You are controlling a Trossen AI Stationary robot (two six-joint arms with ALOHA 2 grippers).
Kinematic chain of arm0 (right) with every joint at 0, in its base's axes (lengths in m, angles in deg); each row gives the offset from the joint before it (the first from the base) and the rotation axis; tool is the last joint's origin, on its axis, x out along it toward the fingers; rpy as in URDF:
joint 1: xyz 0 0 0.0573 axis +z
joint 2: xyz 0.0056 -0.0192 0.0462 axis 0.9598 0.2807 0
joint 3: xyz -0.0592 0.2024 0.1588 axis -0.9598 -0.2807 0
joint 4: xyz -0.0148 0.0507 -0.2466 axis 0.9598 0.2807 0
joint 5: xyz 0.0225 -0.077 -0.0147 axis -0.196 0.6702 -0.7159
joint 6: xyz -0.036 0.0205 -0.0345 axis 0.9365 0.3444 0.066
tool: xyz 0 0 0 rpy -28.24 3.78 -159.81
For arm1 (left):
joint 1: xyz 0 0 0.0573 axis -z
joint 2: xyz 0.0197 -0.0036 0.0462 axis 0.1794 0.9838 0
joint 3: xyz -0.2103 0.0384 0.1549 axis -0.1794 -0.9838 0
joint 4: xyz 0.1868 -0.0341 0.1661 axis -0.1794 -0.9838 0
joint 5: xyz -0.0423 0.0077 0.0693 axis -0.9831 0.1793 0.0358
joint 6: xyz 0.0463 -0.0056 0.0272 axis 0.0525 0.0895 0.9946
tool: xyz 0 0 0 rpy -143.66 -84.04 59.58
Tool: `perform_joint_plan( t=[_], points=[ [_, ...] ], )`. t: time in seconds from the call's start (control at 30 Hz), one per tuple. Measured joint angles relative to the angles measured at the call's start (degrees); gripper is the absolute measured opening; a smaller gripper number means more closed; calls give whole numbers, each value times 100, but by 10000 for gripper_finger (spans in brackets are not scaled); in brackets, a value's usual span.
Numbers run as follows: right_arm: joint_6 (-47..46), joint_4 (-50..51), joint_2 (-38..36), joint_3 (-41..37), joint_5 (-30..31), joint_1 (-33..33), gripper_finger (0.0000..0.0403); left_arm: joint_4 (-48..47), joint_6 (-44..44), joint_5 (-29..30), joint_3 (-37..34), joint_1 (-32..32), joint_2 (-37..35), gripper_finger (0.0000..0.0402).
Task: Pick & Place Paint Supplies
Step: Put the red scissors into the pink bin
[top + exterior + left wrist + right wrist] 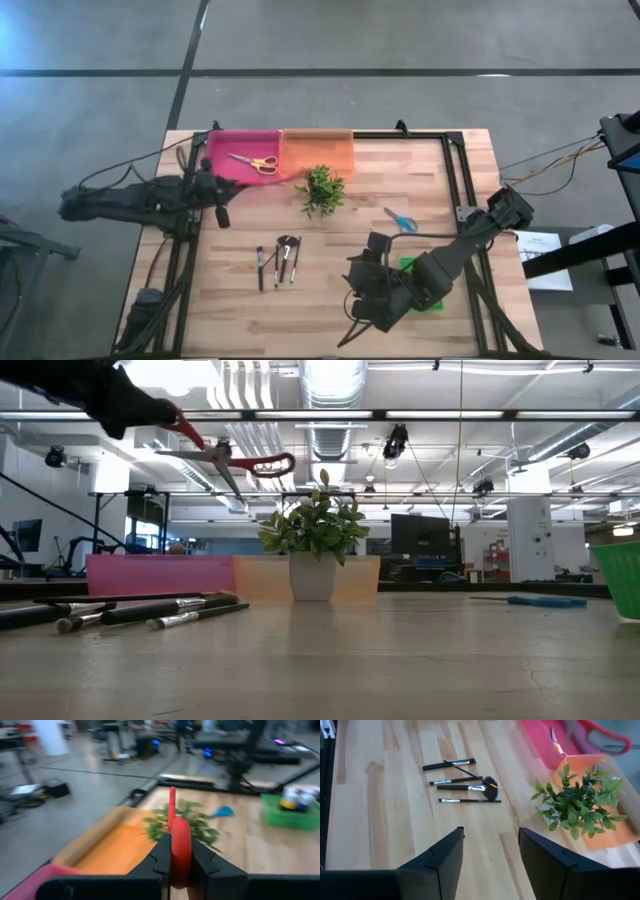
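Several thin dark-handled brushes (278, 262), one with a fluffy brown head (491, 787), lie flat on the wooden table, left of centre and toward the near edge. My right gripper (491, 840) hangs open over the table's near right part, touching nothing, with the brushes ahead of it. My left gripper (140, 405) is high at the table's left edge, beside the pink tray (232, 143). It is shut on red-handled scissors (225, 460). A green bin (292, 810) with small bottles stands at the right, partly under my right arm. My left gripper pinches one red handle loop (181, 851) of the scissors between its two fingers, and the loop shows edge-on between them. The fingers reach roughly level toward the table's right. The scissors are lifted well clear of the table, the other red loop (270, 464) and the grey blades (205, 457) hanging free.
A potted leafy plant (321, 190) stands mid-table in front of the orange tray (318, 152). Yellow-handled scissors (256, 162) lie in the pink tray. Blue-handled scissors (400, 220) lie on the table right of the plant. Black frame rails run along the left, right and far edges.
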Motion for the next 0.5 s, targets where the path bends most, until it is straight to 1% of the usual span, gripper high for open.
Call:
perform_joint_plan(
  t=[0.07, 0.13, 0.23, 0.43, 0.5],
  points=[
    [0, 0, 0, 0, 1, 5, 191, -5, -125, 476, -94, 0, -234, 27],
    [0, 1, 0, -2, 0, 3, 192, -19, -203, 1098, -188, 0, -397, 27],
    [0, -1, 0, -2, 2, 3, 192, -146, -407, 1914, -291, -3, -464, 27],
    [0, -3, 0, -2, 0, 3, 192, -411, -608, 2630, -298, -32, -294, 27],
    [0, -3, 0, -2, 0, 3, 192, -481, -618, 2759, -298, -88, -188, 27]
  ],
)
